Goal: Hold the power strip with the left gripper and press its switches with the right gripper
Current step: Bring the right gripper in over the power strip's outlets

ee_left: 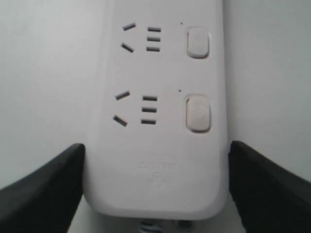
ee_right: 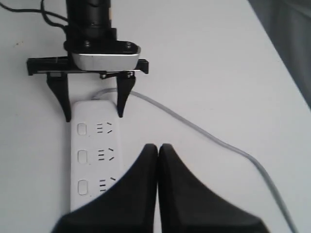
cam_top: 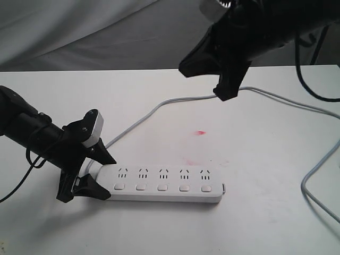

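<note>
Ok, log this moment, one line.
left gripper: gripping end of long white plastic power strip | right gripper: shut, raised | white switches: untouched

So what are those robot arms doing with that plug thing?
A white power strip lies on the table. The left gripper clamps its cord end from both sides. The right gripper, shut tight, hangs in the air above it, not touching any of the buttons yet.

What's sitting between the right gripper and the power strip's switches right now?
Only bare white table with a pink smear, as the exterior view shows. The grey cord passes by the tip of the shut right gripper. Nothing stands over the switches.
</note>
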`<control>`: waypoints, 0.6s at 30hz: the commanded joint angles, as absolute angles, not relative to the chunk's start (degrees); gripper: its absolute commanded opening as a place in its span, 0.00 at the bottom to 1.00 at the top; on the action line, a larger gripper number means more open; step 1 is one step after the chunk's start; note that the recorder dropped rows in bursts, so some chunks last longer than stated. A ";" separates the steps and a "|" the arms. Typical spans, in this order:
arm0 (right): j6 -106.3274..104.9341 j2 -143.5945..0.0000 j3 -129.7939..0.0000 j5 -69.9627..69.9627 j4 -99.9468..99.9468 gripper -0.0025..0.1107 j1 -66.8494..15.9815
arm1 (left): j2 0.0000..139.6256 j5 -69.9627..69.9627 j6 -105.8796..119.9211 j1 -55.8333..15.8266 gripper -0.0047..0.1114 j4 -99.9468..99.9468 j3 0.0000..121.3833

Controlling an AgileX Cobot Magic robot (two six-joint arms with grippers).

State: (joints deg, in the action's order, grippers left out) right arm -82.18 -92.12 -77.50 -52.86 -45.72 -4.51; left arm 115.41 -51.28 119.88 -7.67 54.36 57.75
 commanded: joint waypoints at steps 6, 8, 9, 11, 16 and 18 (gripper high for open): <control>-94.91 -100.62 -77.81 -51.56 -58.16 0.02 -5.19 | 115.48 -50.97 119.95 -8.00 0.16 54.78 57.55; -96.20 -102.19 -77.81 -50.94 -58.05 0.02 -5.80 | 115.48 -50.97 119.95 -8.00 0.16 54.78 57.55; -96.74 -102.75 -77.81 -50.67 -58.05 0.03 -6.11 | 115.48 -50.97 119.95 -8.00 0.16 54.78 57.55; -98.11 -104.31 -77.81 -50.36 -58.05 0.09 -6.97 | 115.48 -50.97 119.95 -8.00 0.16 54.78 57.55; -98.00 -106.96 -77.81 -47.49 -58.26 0.51 -9.50 | 115.48 -50.97 119.95 -8.00 0.16 54.78 57.55; -96.29 -108.04 -77.81 -43.93 -58.00 0.72 -10.80 | 115.48 -50.97 119.95 -8.00 0.16 54.78 57.55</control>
